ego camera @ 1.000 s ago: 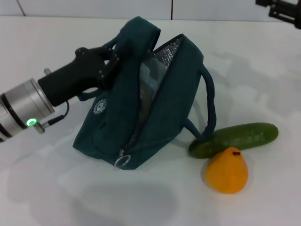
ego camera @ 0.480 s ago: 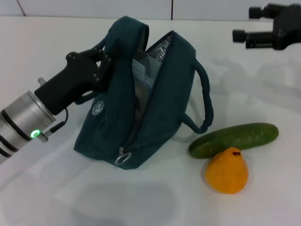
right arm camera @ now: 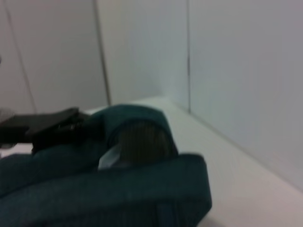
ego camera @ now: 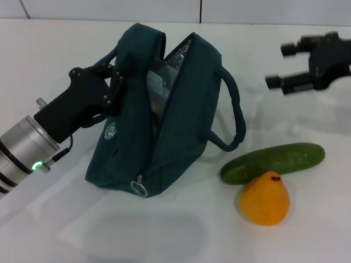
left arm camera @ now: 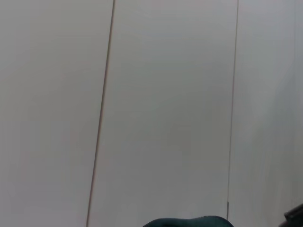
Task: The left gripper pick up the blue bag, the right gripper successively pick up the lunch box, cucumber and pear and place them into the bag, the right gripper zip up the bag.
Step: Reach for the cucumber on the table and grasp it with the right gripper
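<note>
The blue bag stands on the white table, its mouth gaping upward and its silver lining showing. My left gripper is shut on the bag's left upper edge by one cord handle. The lunch box sits inside the bag, partly visible through the opening. Right of the bag the cucumber lies on the table, and the pear rests against its near side. My right gripper hovers open and empty above the table, right of the bag and beyond the cucumber. The right wrist view shows the bag from its end.
The ring pull of the zip hangs at the bag's near bottom corner. A white panelled wall rises behind the table. Bare tabletop spreads in front of the bag.
My right gripper has come down and leftward into view at the upper right. The left gripper has shifted left and pulled the bag more upright, narrowing its opening.
</note>
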Robot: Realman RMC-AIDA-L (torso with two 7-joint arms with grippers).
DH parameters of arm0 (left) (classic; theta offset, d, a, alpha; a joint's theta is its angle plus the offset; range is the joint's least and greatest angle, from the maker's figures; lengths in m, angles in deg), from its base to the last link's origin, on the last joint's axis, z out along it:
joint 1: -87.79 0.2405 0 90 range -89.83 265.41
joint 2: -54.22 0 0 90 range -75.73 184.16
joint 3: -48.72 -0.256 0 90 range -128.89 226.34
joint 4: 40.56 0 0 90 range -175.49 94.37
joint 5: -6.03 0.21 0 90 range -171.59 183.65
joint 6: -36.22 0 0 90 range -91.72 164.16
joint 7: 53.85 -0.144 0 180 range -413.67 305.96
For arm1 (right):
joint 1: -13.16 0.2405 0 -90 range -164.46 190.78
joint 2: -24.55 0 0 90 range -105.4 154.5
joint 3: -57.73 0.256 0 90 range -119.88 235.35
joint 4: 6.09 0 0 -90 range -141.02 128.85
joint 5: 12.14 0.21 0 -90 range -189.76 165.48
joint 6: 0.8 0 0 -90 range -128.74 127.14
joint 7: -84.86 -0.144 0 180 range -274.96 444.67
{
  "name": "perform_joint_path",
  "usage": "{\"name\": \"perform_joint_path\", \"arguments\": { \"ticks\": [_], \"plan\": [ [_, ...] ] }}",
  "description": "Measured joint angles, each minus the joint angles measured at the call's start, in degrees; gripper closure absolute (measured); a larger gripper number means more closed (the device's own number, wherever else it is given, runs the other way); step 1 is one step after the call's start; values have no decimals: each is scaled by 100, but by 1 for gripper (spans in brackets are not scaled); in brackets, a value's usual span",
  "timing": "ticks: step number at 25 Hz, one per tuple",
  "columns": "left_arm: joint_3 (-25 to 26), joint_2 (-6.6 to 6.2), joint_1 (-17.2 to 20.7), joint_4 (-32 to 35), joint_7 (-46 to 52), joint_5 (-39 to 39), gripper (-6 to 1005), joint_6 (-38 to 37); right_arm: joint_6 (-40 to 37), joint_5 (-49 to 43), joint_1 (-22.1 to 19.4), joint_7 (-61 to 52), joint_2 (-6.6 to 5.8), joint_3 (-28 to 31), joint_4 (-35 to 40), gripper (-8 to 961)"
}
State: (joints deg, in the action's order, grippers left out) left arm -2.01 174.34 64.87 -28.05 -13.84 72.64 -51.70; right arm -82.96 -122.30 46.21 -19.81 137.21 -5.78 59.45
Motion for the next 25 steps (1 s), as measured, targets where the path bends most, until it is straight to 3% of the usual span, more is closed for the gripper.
{"name": "perform_joint_path", "arguments": {
  "ticks": [3, 7, 19, 25],
  "plan": [
    [-21, -9, 4, -5, -23, 37, 960, -4, -516, -292, 96, -169, -90, 4, 22, 93],
    [-82, -1, 0, -5, -56, 36, 960, -4, -912, -851, 74, -263, -84, 12, 267, 92],
    [-94, 33, -127, -178, -107, -95, 960, -14, -968, -1674, 349, -274, -103, -36, 100, 92],
    [-67, 26, -252, -315, -144, -154, 959, -14, -1172, -2448, 623, -312, 70, -142, -59, 89]
  ]
}}
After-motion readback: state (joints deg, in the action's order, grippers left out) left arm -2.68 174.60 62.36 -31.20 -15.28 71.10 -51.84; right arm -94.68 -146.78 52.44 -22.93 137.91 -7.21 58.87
